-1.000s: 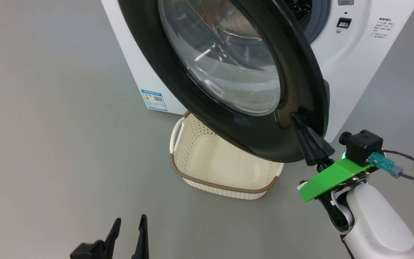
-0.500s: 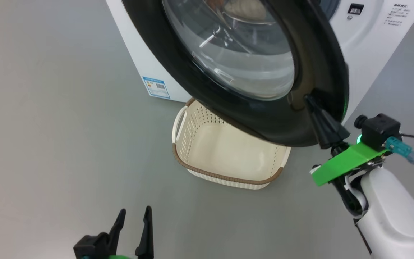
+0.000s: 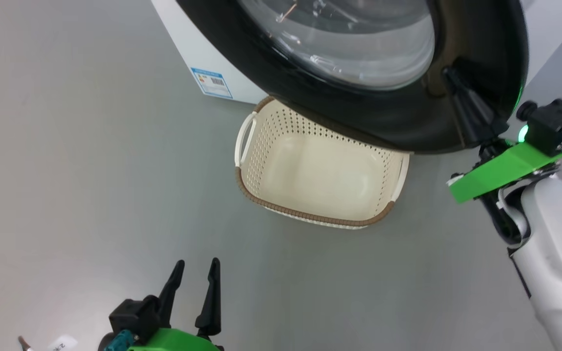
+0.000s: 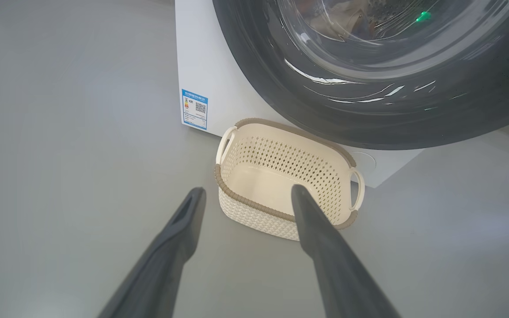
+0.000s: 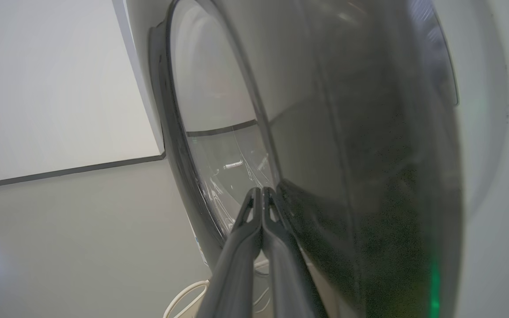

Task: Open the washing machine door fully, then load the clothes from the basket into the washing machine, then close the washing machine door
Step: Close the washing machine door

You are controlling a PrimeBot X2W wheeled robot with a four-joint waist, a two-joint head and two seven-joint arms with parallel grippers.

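Fingers point(image 5: 241, 247) of my right gripper point(image 5: 262, 191) sit pressed together against the black rim of the washing machine door point(image 3: 383, 122), while my left gripper point(image 3: 197, 263) hangs spread apart near the basket point(image 3: 310, 217).

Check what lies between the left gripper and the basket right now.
Bare grey floor lies between the left gripper and the basket, seen in the head view.

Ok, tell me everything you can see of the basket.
The basket is small, rectangular and cream, plastic by the look of it, with perforated walls, a brown woven-look rim and a looped handle at each end. It stands upright on the grey floor, just in front of the washer, its far side below the overhanging door. It is empty.
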